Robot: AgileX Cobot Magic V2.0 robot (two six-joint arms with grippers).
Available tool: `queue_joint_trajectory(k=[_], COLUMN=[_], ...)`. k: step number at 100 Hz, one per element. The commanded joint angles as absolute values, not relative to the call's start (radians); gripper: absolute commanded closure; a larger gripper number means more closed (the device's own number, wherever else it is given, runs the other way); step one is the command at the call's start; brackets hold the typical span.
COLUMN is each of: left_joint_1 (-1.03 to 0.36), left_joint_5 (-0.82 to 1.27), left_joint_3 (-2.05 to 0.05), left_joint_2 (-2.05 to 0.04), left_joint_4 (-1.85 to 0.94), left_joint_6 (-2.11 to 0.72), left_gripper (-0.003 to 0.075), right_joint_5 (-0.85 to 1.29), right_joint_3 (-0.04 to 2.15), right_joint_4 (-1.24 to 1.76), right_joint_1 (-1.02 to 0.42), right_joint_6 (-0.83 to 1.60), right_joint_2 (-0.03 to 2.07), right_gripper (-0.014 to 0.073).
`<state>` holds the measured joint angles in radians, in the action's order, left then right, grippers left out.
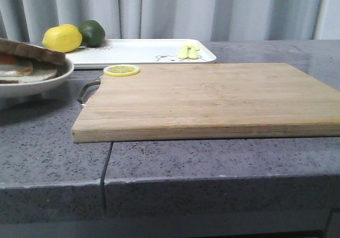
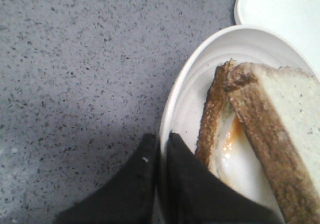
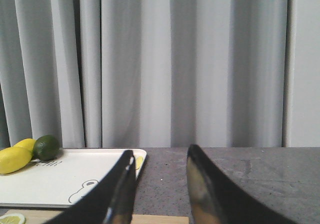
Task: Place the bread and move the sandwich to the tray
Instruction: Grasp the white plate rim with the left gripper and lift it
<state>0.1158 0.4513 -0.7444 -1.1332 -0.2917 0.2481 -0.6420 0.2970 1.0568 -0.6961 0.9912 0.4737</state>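
The sandwich (image 1: 24, 62) lies on a round white plate (image 1: 37, 84) at the far left of the counter. In the left wrist view a thick brown-crusted bread slice (image 2: 282, 119) lies tilted over the fried egg (image 2: 240, 154) and the lower slice (image 2: 212, 119). My left gripper (image 2: 161, 140) is shut on the plate's rim (image 2: 172, 104), one finger inside and one outside. The white tray (image 1: 133, 51) with the bear drawing lies at the back, just beyond the plate; its corner shows in the left wrist view (image 2: 280, 9). My right gripper (image 3: 160, 156) is open and empty, held above the counter facing the curtain, with the tray (image 3: 50, 179) ahead of it to one side.
A wooden cutting board (image 1: 212, 94) with a metal handle fills the middle of the grey counter. A lemon slice (image 1: 121, 70) lies on its far left corner. A lemon (image 1: 62, 37), an avocado (image 1: 92, 32) and a small yellow item (image 1: 189, 52) sit on the tray.
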Motion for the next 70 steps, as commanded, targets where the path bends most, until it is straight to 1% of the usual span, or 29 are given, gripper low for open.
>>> queue_joint_trajectory(k=[1,15,35,58,70], left_joint_1=[0.122,0.122,0.122,0.110,0.083], left_joint_5=[0.385,0.410,0.438,0.511,0.511], left_joint_3=[-0.780,-0.829,-0.966,-1.147,-1.226], left_joint_2=[-1.078,-1.064,-1.105,-1.262,-1.351], left_joint_4=[-0.347,-0.413,-0.464,-0.474,-0.569], left_joint_6=[0.255,0.228,0.164,0.122,0.040], left_gripper=[0.0739,0.0739,0.0739,0.0739,0.0739], right_joint_5=[-0.685,-0.685,-0.685,-0.685,-0.685], right_joint_3=[0.322,0.322,0.322,0.322,0.322], right_joint_4=[1.016,1.016,1.016,1.016,1.016], right_joint_1=[-0.687,-0.687,-0.687,-0.687,-0.687], right_joint_6=[0.999,0.999,0.999,0.999,0.999], right_joint_2=[0.473,0.473,0.473,0.473,0.473], right_gripper=[0.0316,0.0316,0.0316,0.0316,0.0316])
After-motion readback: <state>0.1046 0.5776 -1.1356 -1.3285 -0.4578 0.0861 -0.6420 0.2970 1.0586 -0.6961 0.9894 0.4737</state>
